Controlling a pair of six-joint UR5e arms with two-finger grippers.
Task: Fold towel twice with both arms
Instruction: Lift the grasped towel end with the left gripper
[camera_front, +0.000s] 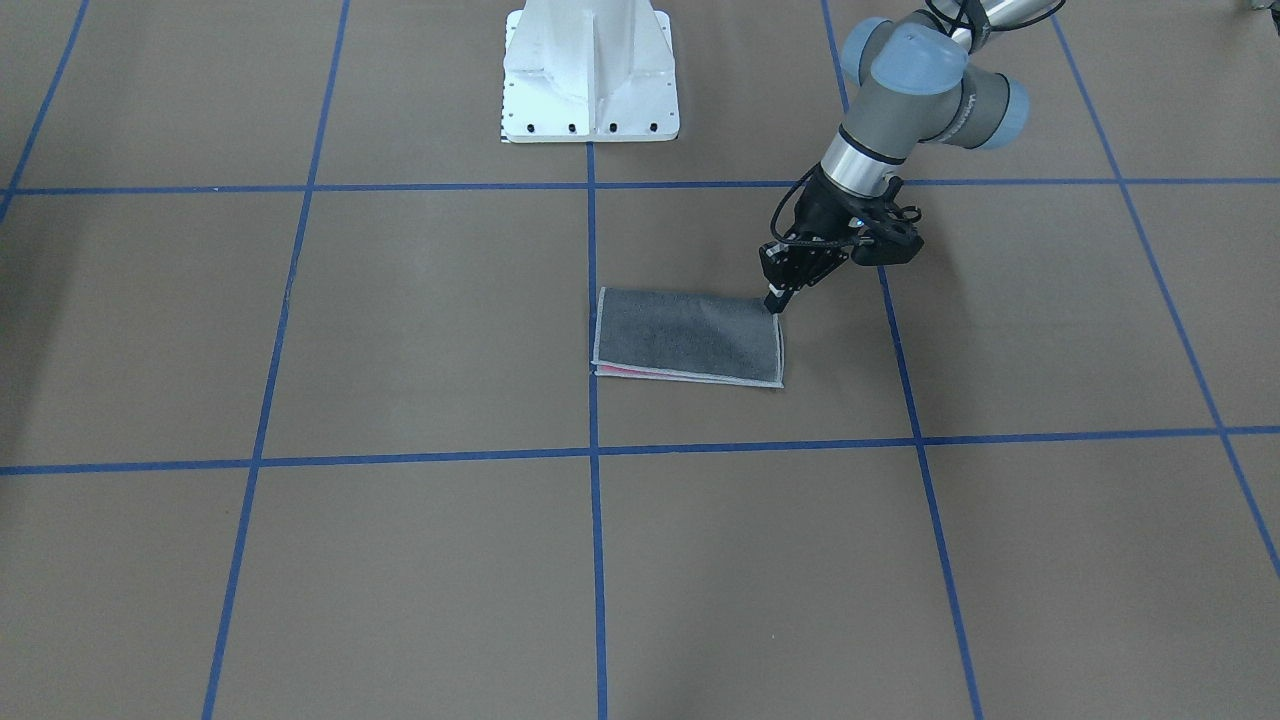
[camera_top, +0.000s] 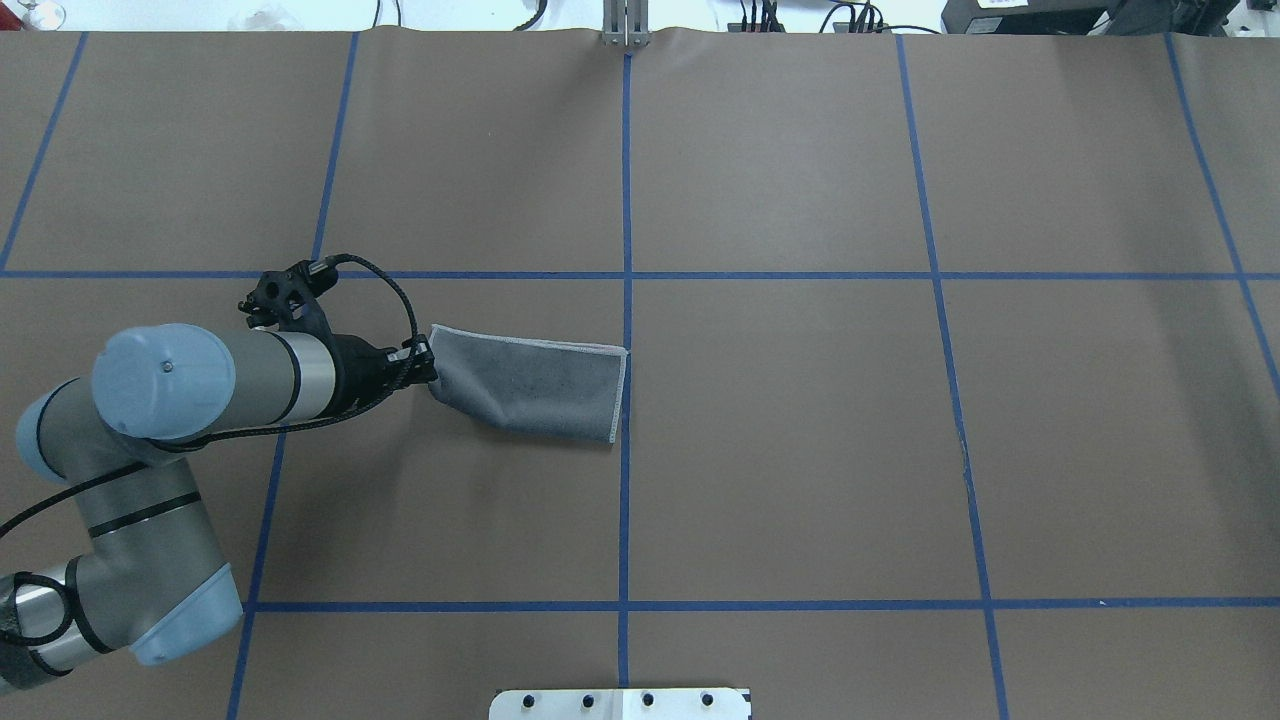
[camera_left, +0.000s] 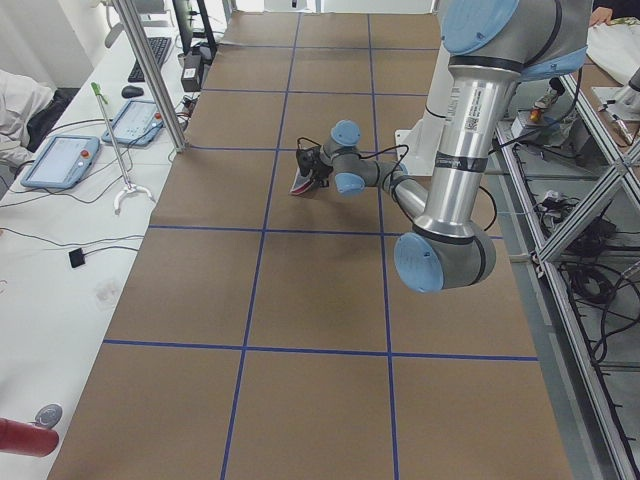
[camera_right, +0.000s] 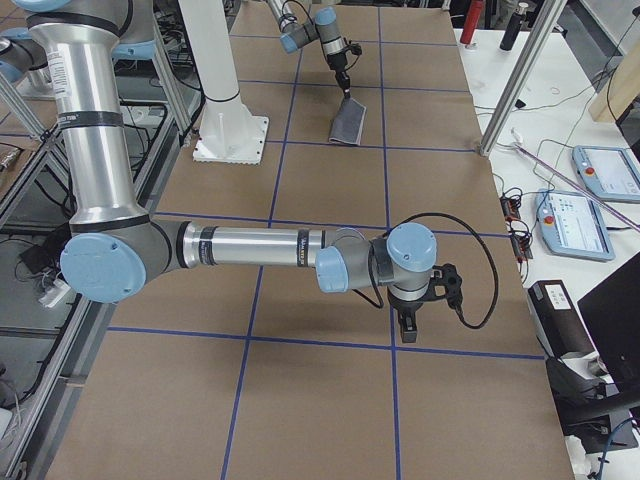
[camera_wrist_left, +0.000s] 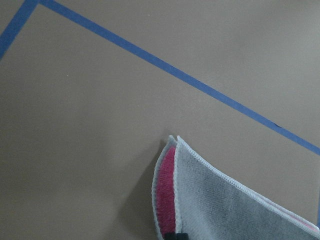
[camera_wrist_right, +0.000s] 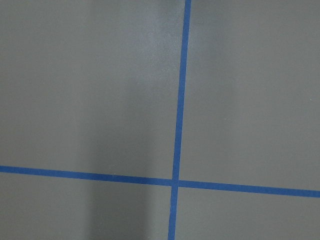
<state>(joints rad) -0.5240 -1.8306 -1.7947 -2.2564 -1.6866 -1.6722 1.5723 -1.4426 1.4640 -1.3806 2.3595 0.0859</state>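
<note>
The towel (camera_front: 690, 335) lies folded in half near the table's middle, dark grey face up, with a sliver of pink at its front edge. It also shows in the overhead view (camera_top: 540, 390). My left gripper (camera_front: 778, 303) is shut on the towel's corner nearest the left arm and holds that corner slightly off the table (camera_top: 430, 365). The left wrist view shows the two pinched layers (camera_wrist_left: 225, 200) with pink between them. My right gripper (camera_right: 405, 325) shows only in the exterior right view, low over bare table far from the towel; I cannot tell whether it is open or shut.
The white pedestal base (camera_front: 590, 70) stands at the robot's side of the table. Blue tape lines (camera_wrist_right: 177, 182) grid the brown surface. A side bench with tablets (camera_right: 600, 170) and metal posts (camera_right: 520, 80) runs along the far edge.
</note>
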